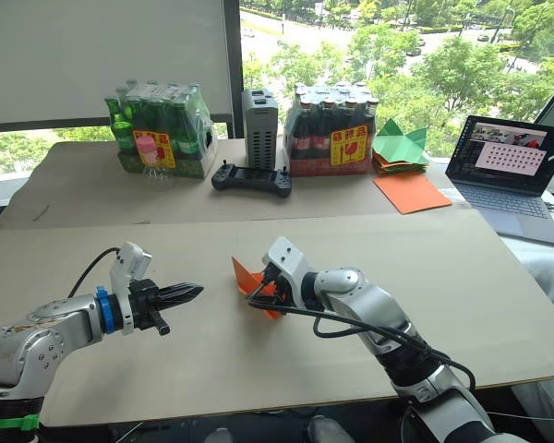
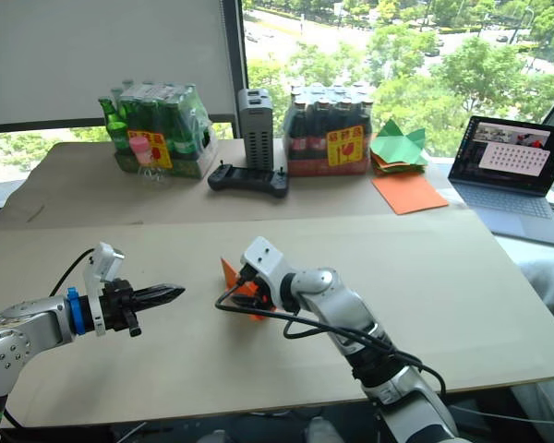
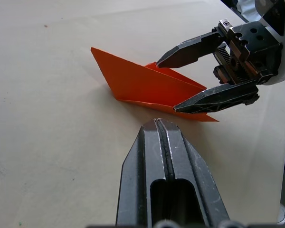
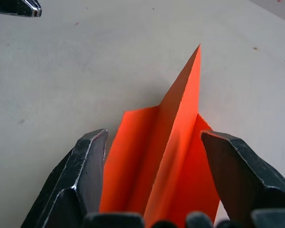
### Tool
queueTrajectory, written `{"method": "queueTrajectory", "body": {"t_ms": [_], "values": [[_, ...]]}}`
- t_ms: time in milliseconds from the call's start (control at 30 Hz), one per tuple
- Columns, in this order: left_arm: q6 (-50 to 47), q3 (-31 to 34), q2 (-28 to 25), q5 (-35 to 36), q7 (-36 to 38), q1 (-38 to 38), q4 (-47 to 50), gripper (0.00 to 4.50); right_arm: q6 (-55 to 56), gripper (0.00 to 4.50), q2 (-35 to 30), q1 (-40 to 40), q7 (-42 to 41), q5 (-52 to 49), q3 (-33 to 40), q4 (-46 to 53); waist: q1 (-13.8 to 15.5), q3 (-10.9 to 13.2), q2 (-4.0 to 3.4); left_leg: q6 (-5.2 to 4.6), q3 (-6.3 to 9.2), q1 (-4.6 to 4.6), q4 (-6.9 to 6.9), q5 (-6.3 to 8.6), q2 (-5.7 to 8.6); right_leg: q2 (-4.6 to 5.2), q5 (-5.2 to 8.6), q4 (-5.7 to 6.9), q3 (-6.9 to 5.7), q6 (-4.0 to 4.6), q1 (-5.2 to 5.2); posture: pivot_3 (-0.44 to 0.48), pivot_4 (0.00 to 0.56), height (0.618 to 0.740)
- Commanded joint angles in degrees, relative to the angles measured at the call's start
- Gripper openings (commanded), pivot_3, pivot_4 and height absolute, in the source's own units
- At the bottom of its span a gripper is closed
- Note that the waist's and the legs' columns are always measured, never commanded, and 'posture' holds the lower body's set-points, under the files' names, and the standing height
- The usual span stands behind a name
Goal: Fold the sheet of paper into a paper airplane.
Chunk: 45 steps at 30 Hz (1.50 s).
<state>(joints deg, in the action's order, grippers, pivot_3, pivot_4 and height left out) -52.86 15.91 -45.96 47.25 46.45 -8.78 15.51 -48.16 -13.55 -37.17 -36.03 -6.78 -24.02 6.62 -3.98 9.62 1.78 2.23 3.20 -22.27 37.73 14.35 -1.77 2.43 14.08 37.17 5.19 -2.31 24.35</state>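
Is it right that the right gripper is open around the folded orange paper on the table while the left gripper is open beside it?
Not quite. The left gripper is shut; the left wrist view shows its two fingers pressed together, clear of the paper. The rest stands: the right gripper is open, its fingers either side of the folded orange paper on the table.

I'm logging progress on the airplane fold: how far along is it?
Mostly done, it seems: the paper airplane already has a pointed nose and a raised center fold, and it rests on the table. In hand: the right gripper is open around its tail end, fingers on either side. The left gripper is shut and apart from it. Left, probably: letting go, or a last crease.
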Motion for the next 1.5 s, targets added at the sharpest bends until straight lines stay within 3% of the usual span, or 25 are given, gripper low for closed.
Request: {"method": "queueTrajectory", "body": {"t_ms": [33, 700, 1367, 1500], "values": [[0.82, 0.92, -0.12, 0.23, -0.06, -0.15, 1.82, 0.0, -0.16, 3.46, 0.23, -0.52, 0.22, 0.14, 0.09, 0.37, -0.02, 0.0, 0.0, 0.0, 0.0, 0.0, 0.0, 0.0, 0.0, 0.0, 0.0, 0.0, 0.0, 0.0, 0.0, 0.0, 0.15, 0.74], [0.58, 1.34, -0.12, 0.7, -0.44, 0.51, 2.24, 0.0, -6.23, 3.46, 4.22, -1.3, 0.74, -6.74, 6.44, 1.31, -0.03, 0.0, 0.0, 0.0, 0.0, 0.0, 0.0, 0.0, -0.01, 0.0, 0.0, 0.02, 0.0, 0.0, 0.0, 0.0, 0.15, 0.74], [0.29, 1.23, -0.06, 0.9, -0.48, 1.02, 2.9, 0.0, -5.79, 3.46, 3.94, -1.6, 2.9, -6.45, 7.29, 0.06, -0.03, 0.0, 0.0, 0.0, 0.0, 0.0, 0.0, 0.0, 0.0, 0.0, 0.0, 0.01, 0.0, 0.0, 0.0, 0.0, 0.15, 0.74], [0.25, 1.21, -0.1, 0.87, -0.45, 0.9, 2.75, 0.0, -5.67, 1.95, 3.7, -1.36, 2.65, -6.47, 6.78, 0.44, -0.03, 0.0, 0.0, 0.0, 0.0, 0.0, 0.0, 0.0, 0.0, 0.0, 0.0, 0.01, 0.0, 0.0, 0.0, 0.0, 0.15, 0.74]]}}
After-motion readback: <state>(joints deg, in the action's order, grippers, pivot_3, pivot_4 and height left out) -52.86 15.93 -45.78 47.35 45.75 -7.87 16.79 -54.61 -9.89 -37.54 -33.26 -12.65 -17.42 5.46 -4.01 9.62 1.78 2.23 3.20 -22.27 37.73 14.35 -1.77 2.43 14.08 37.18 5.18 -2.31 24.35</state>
